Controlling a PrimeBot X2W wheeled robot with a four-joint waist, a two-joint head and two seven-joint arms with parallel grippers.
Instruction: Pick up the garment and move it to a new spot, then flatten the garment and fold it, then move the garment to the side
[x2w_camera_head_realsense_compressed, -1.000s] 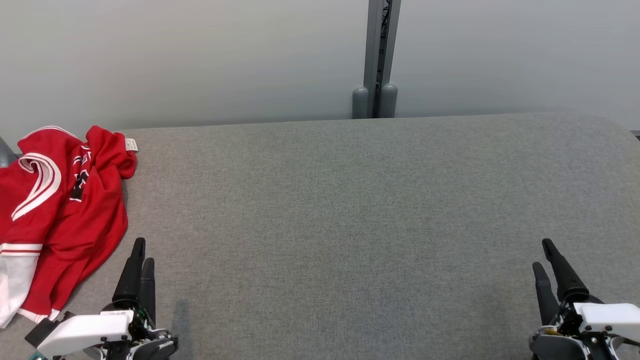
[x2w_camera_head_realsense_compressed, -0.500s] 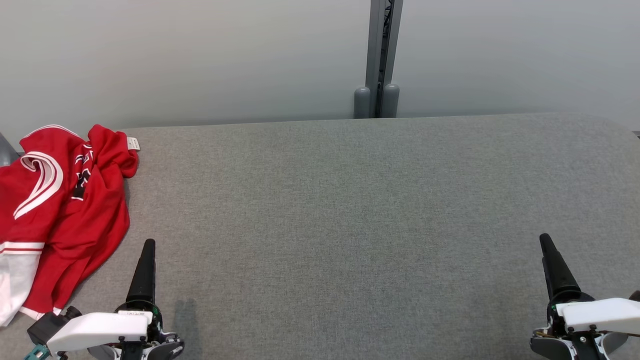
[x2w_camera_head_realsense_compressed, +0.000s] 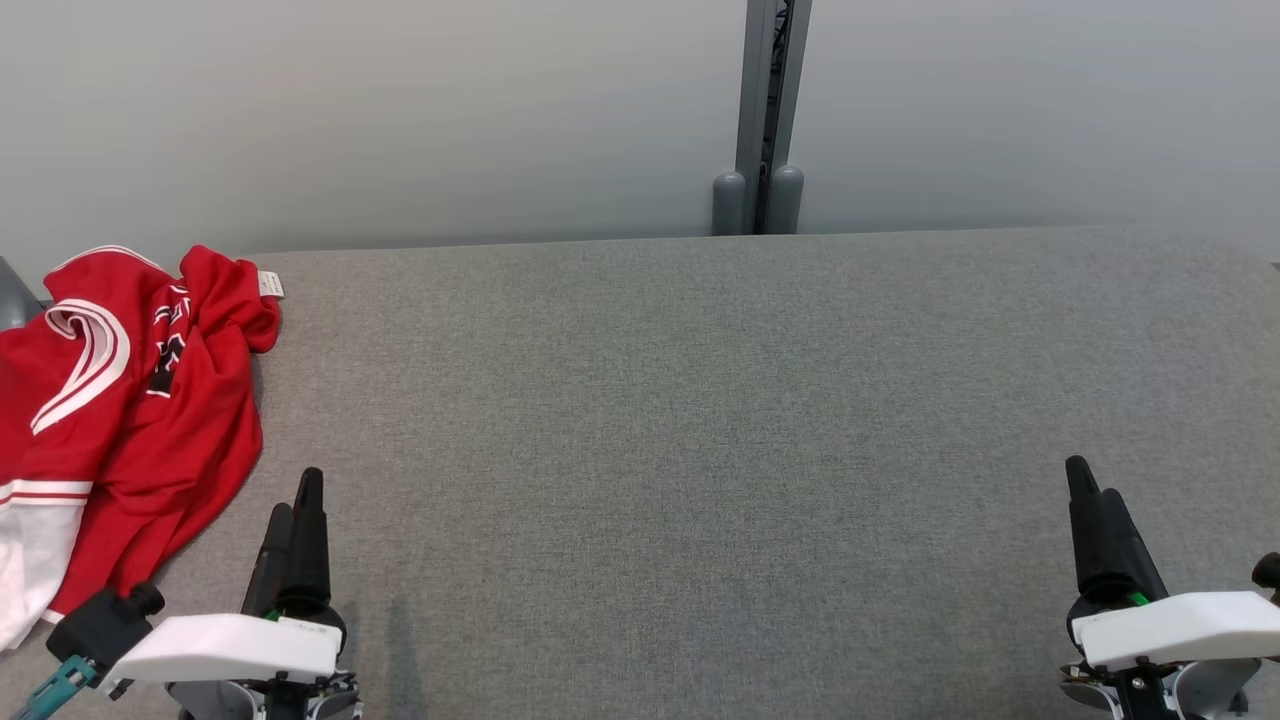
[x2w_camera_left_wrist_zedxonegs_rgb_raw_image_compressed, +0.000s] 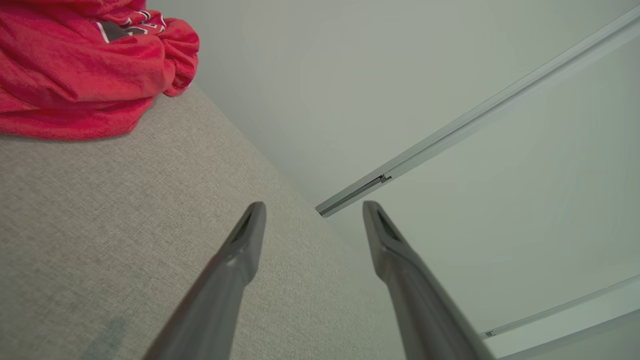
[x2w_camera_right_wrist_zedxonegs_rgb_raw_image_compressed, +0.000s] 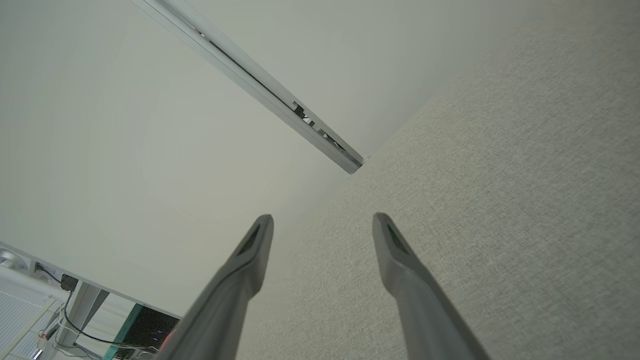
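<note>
The garment is a red jersey with white trim and dark lettering, lying crumpled at the far left of the grey table, partly cut off by the head view's left edge. In the left wrist view the garment bunches at the upper left. My left gripper hovers just right of the jersey's lower hem, open with nothing between its fingers. Near the table's right front, my right gripper is open and empty too, its fingers spread over bare fabric.
A pale wall runs behind the table, with a grey vertical post at its middle. The table's far edge meets the wall. A desk leg and cables show beyond the table in the right wrist view.
Both grippers have rolled about their wrists and edged slightly forward. The camera has shifted a little. The garment lies as before.
</note>
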